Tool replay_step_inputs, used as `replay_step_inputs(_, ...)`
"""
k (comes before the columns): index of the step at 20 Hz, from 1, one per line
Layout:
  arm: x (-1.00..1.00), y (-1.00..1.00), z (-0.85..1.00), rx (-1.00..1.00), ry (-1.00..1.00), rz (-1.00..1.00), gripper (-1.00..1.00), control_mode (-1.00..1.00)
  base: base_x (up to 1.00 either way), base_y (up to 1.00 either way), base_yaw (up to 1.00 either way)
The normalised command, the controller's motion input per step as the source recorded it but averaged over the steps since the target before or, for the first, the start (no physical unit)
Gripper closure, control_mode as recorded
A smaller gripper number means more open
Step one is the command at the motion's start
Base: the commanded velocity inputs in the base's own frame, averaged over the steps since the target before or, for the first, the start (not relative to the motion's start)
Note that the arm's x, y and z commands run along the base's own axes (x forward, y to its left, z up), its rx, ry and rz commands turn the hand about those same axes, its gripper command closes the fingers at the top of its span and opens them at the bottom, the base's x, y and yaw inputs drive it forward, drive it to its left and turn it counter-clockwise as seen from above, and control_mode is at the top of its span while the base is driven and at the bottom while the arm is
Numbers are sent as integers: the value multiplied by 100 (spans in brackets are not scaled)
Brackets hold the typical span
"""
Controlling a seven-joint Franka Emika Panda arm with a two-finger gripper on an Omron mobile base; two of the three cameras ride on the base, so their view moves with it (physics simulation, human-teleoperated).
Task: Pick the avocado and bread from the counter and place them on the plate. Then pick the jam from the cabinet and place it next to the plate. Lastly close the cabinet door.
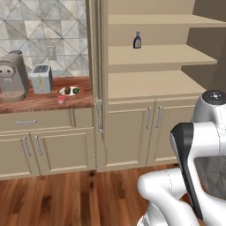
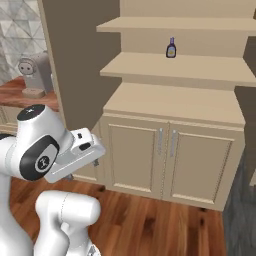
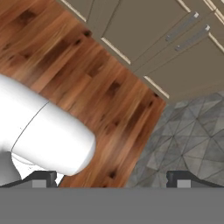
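The white plate (image 1: 62, 92) with an orange-red rim lies on the wooden counter (image 1: 39, 105) beside the toaster. On it rest the brown bread (image 1: 67, 90) and the dark-green avocado (image 1: 76, 91). The small red-pink jam (image 1: 61, 99) stands on the counter just in front of the plate's left edge. The beige cabinet (image 1: 150, 84) stands with both upper doors swung out. The left cabinet door (image 2: 75, 60) shows its brown inside. My gripper (image 3: 111, 180) is open and empty. It hangs low in front of the cabinet, pointing down at the floor.
A dark bottle (image 1: 137, 40) with a pale label stands on a middle shelf. A coffee machine (image 1: 12, 76) and toaster (image 1: 41, 79) sit at the back of the counter. The right upper door (image 1: 208, 42) juts out. Short lower doors (image 3: 175, 48) and floor lie under the hand.
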Motion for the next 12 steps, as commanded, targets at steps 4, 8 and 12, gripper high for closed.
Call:
replay_step_inputs(4, 0, 0, 0, 0, 0, 0, -100, 100, 13, -27, -3)
replay_step_inputs(8, 0, 0, 0, 0, 0, 0, -100, 100, 17, -31, -5)
replay_step_inputs(12, 0, 0, 0, 0, 0, 0, -100, 100, 24, -33, -6)
